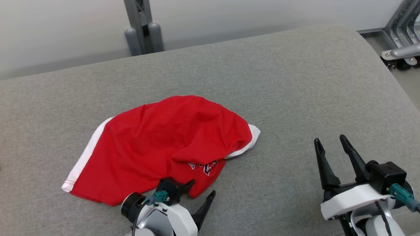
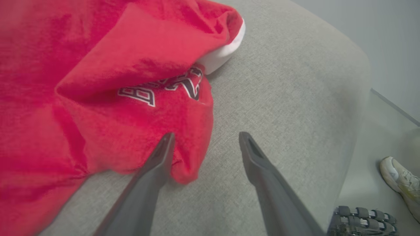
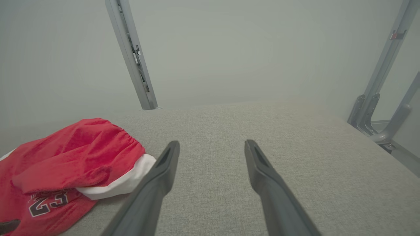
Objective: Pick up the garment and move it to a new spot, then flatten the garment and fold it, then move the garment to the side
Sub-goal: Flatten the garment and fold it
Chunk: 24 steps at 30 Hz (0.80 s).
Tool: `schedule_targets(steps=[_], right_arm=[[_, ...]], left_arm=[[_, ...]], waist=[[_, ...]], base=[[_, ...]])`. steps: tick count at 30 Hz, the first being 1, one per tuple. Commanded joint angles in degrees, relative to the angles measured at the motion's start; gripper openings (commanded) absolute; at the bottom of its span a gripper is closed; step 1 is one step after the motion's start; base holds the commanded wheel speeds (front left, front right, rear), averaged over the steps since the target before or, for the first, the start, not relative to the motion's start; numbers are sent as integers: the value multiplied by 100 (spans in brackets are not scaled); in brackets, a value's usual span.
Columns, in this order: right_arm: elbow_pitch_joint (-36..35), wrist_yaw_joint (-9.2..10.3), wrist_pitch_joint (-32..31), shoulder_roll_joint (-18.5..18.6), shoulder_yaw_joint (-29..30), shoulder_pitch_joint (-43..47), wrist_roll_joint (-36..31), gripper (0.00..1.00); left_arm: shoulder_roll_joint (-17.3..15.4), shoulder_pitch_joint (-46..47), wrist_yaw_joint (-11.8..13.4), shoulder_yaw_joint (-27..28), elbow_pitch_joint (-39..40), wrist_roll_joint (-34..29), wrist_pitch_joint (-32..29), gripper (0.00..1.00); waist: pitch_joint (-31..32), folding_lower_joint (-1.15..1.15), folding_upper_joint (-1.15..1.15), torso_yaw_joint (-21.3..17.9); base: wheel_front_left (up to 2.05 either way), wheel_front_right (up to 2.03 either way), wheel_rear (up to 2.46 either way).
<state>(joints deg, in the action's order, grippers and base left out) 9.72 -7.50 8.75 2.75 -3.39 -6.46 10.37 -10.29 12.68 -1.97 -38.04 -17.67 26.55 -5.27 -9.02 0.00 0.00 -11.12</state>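
The left tool [image 1: 202, 187] sits low at the near edge of the scene, its two dark fingers spread apart and gripping nothing. In the left wrist view one fingertip lies against the near folded corner of the garment [image 1: 157, 144], while the other is over bare grey fabric just beside that corner.

The garment is a pair of red shorts with white trim, lying crumpled left of centre on the tabletop [image 1: 295, 82]. Its upper layer is folded over, partly covering dark, white-edged lettering on the layer beneath. A white band runs along its far-left edge, and another white edge pokes out on the side facing the right tool.

The right tool [image 1: 329, 139] is well apart from the garment, over bare tabletop on the right, fingers pointing away from the robot and standing apart with nothing between them.

The tabletop is covered in grey woven fabric with rounded corners. Behind it a grey metal post [image 1: 141, 26] rises against a pale wall, and a metal frame [image 1: 400, 42] stands at the far right. In the left wrist view a pale shoe [image 2: 398, 178] rests on the floor beyond the tabletop's edge.
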Motion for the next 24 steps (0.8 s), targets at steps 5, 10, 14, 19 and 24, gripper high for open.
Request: schedule_targets(steps=[5,10,14,19,24], right_arm=[[91,2,121,27,22,-128,41,100],[140,2,169,27,85,-137,59,100],[167,2,202,26,157,-117,68,100],[192,2,203,26,189,-149,42,100],[218,2,215,29,209,-166,-15,100]], left_arm=[[50,345,64,56,-623,-86,165,79],[17,484,-10,65,-995,-46,229,0],[-138,533,-245,-66,-789,-41,262,0],[-597,416,-504,-355,202,239,-3,0],[-1191,308,-547,-528,1225,451,-421,0]], waist=[[-120,0,0,-217],[-141,0,0,-238],[-129,0,0,-138],[-91,0,0,70],[-53,0,0,231]], base=[[0,0,0],[0,0,0],[0,0,0],[0,0,0],[0,0,0]])
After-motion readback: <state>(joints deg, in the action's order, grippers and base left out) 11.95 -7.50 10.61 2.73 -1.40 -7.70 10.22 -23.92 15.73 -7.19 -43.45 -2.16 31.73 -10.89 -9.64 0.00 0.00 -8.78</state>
